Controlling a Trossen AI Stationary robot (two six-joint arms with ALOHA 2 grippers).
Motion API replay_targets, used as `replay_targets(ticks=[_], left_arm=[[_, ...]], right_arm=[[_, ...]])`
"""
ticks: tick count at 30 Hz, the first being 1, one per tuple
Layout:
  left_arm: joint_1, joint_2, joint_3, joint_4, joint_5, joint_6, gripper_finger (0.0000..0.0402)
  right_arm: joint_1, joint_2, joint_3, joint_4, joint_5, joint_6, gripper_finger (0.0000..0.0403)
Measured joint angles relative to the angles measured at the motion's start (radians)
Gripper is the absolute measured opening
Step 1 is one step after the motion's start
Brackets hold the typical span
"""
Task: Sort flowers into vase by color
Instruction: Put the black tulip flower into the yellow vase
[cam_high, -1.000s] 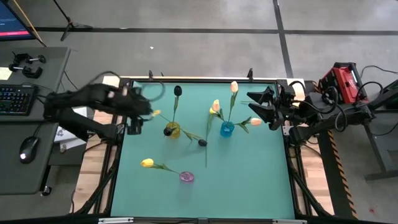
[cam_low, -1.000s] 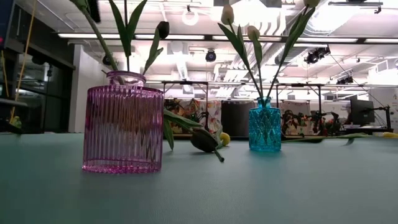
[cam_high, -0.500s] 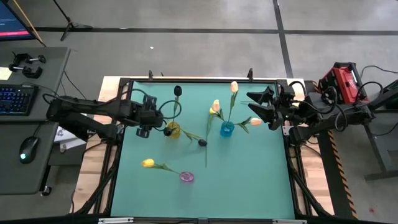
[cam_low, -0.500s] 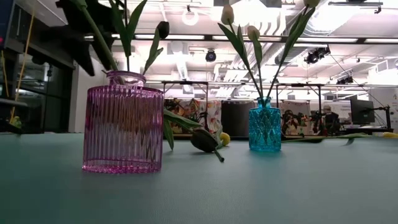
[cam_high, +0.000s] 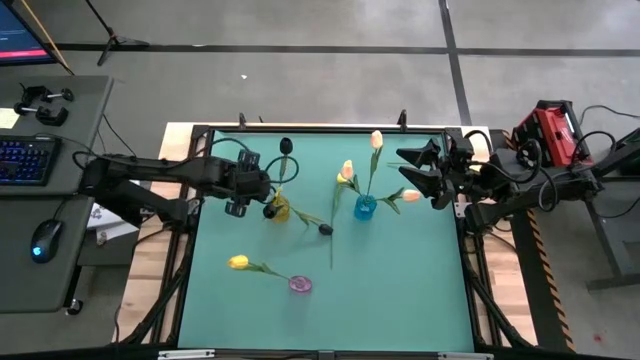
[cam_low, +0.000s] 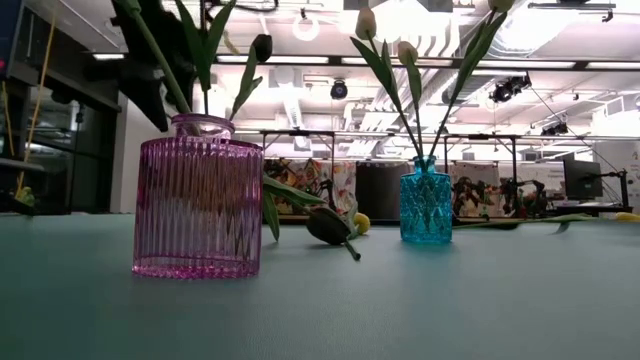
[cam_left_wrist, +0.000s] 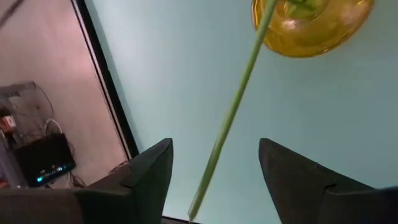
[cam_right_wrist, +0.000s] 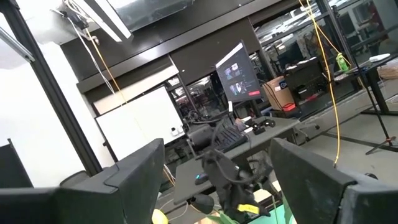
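High view showed thin-stemmed tulips: a black flower (cam_high: 285, 146) standing in the round yellow vase (cam_high: 278, 209), cream-peach ones in the faceted blue vase (cam_high: 365, 207), a yellow one (cam_high: 237, 262) standing in the ribbed pink vase (cam_high: 300, 284). Left claw (cam_high: 262, 186), fingers spread around the black tulip's stem (cam_left_wrist: 233, 112), hovered just beside the yellow vase. Right claw (cam_high: 412, 170) waited, spread, at the teal counter (cam_high: 400, 290)'s right edge, open surface in front.

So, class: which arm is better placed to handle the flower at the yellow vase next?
The left. Its open gripper sits beside the yellow vase, fingers either side of a green stem; the right gripper waits at the table's right edge.
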Motion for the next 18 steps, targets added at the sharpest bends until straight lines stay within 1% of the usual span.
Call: replay_targets(ticks=[3, 5, 7, 9, 10, 11, 14, 18], left_arm=[[0.012, 0.033, 0.000, 0.000, -0.002, 0.002, 0.0193], [0.013, 0.051, 0.000, -0.001, -0.002, 0.015, 0.0160], [0.010, 0.060, 0.000, -0.003, 0.000, 0.029, 0.0113], [0.005, 0.063, 0.011, -0.019, 0.005, 0.018, 0.0049], [0.003, 0.061, 0.022, -0.031, 0.015, 0.001, 0.0026], [0.003, 0.056, 0.031, -0.043, 0.028, -0.019, 0.0015], [-0.002, 0.029, 0.065, -0.084, 0.036, -0.045, 0.0005], [-0.020, -0.028, 0.125, -0.137, 0.055, -0.054, 0.0001]], right_arm=[[0.000, 0.000, 0.000, 0.000, -0.010, 0.008, 0.0279], [0.000, 0.000, 0.000, 0.000, -0.018, 0.008, 0.0279], [0.000, 0.000, 0.000, 0.000, -0.018, 0.009, 0.0279], [0.000, 0.000, 0.000, 0.000, -0.018, 0.021, 0.0279], [0.001, 0.000, 0.000, 0.000, -0.018, 0.024, 0.0279], [0.001, 0.000, 0.000, 0.000, -0.018, 0.024, 0.0279], [0.001, 0.000, 0.000, 0.000, -0.018, 0.024, 0.0279], [0.001, 0.000, 0.000, 0.000, -0.018, 0.024, 0.0279]])
